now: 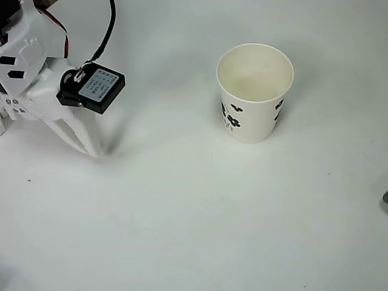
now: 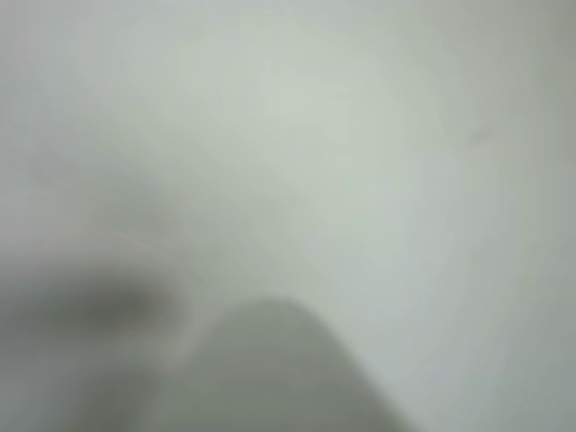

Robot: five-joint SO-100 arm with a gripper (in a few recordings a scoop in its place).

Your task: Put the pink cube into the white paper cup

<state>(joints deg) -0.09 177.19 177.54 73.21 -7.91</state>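
The jaws [image 1: 91,148] sit at the left of the overhead view, two white fingers [image 1: 71,134] coming down from the arm's white body and drawing together to a point just above or on the table [image 1: 182,230]. They look closed or very nearly so, with nothing pink between them (the tips are small and white on white, so a thin gap cannot be ruled out). A black servo block [image 1: 92,88] with a label sits just above them on the wrist.

Outward from there, the table to the right of the tips is plain white surface. The white paper cup [image 1: 254,94] stands upright, well apart from the jaws, up and to the right of them in the overhead view, mouth open to the camera and nothing seen inside it; dark blue prints mark its side.

The pink cube cannot be made out in either picture. The wrist view is a pale blur with a dark rounded shape low in it, too soft to name.

The coming move, then, turns on finding the cube; the cup's bearing from the jaws is plain, the cube's is unknown.
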